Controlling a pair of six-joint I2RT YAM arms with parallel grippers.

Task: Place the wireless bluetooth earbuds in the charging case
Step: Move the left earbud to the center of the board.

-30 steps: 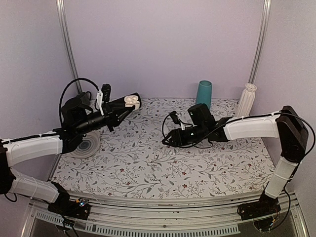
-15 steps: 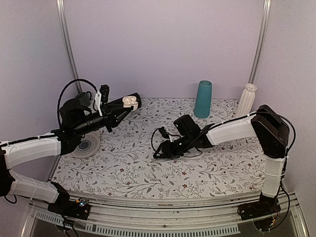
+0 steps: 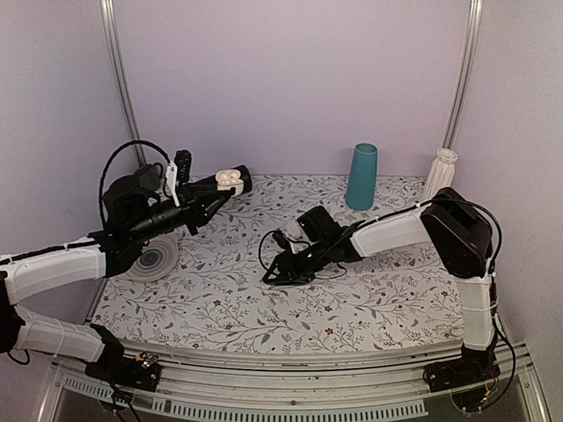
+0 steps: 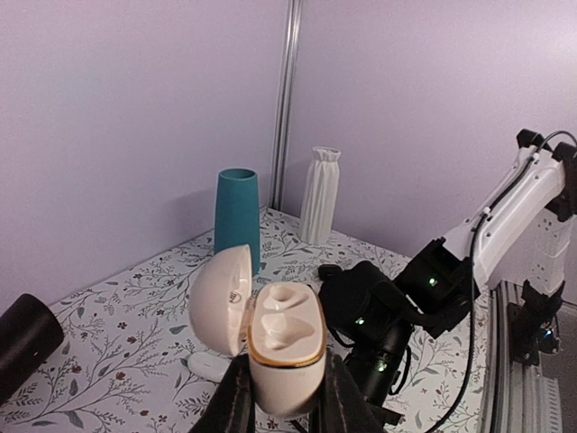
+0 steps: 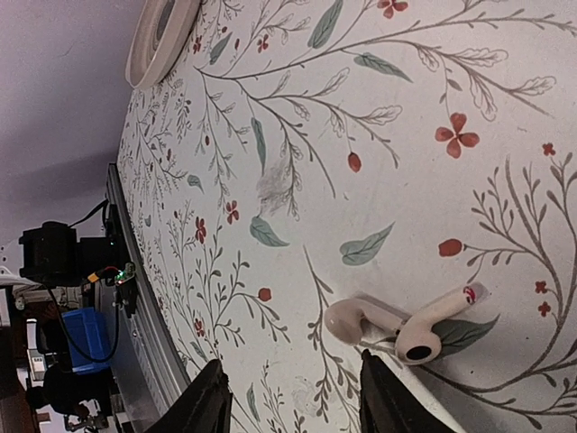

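The charging case (image 4: 284, 338) is a glossy white pebble with its lid (image 4: 219, 300) swung open to the left and both wells bare. My left gripper (image 4: 284, 401) is shut on its lower body and holds it in the air at the back left (image 3: 230, 180). Two white earbuds lie touching on the floral table: one (image 5: 356, 318) has its bulb toward me, the other (image 5: 433, 327) has a dark opening and a red dot on its stem. My right gripper (image 5: 296, 401) hangs low over the table (image 3: 274, 271), open, with nothing between its fingers. The earbuds lie just beyond its right finger (image 5: 383, 397).
A teal cup (image 3: 361, 176) and a white ribbed vase (image 3: 440, 174) stand at the back right. A round grey plate (image 3: 154, 259) lies at the left under my left arm. A small white piece (image 4: 206, 365) lies on the table below the held case.
My right arm has swung left and down toward the middle of the table, its gripper now low over the surface. The left gripper still holds the open case, almost unmoved.
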